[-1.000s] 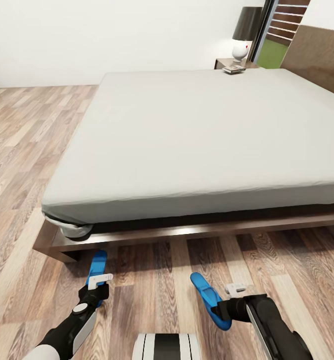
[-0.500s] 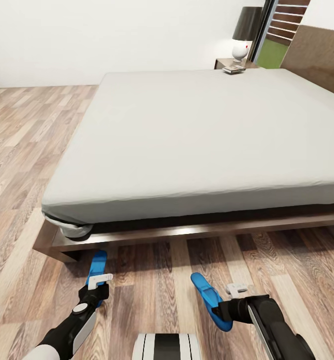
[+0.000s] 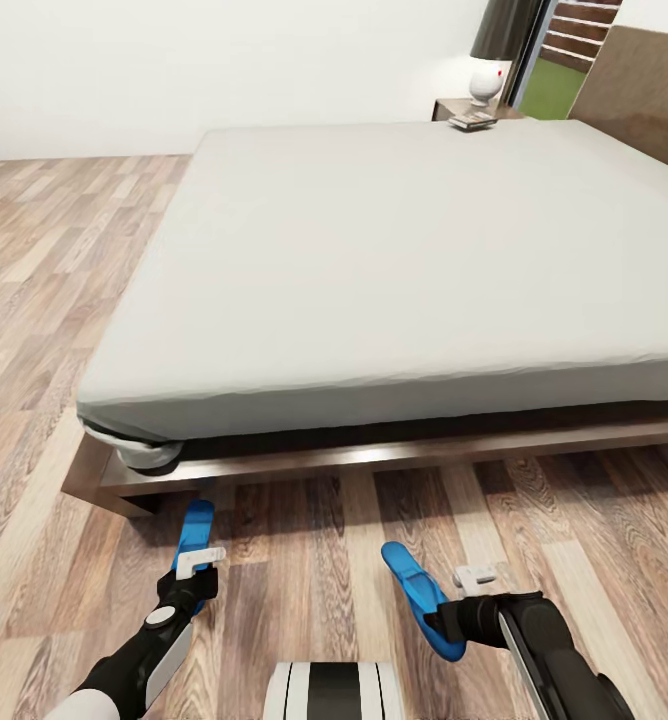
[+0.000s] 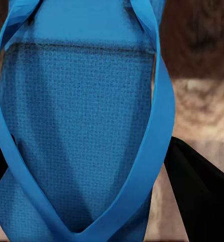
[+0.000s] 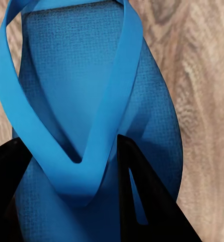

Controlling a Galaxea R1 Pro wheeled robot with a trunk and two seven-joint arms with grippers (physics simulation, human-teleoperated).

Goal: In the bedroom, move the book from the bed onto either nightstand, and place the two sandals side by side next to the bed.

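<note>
At the frame's lower edge, the left gripper grasps one blue sandal and the right gripper grasps the other sandal, near the bed. The book lies upper right, still on the bed; the sandals are still unplaced.

My left gripper hides the toe of its blue sandal. At the top right the lamp is cropped, and the book is too small to read.

Bright, even, soft light; faint shadow under the bed; wrist views slightly blurred.
</note>
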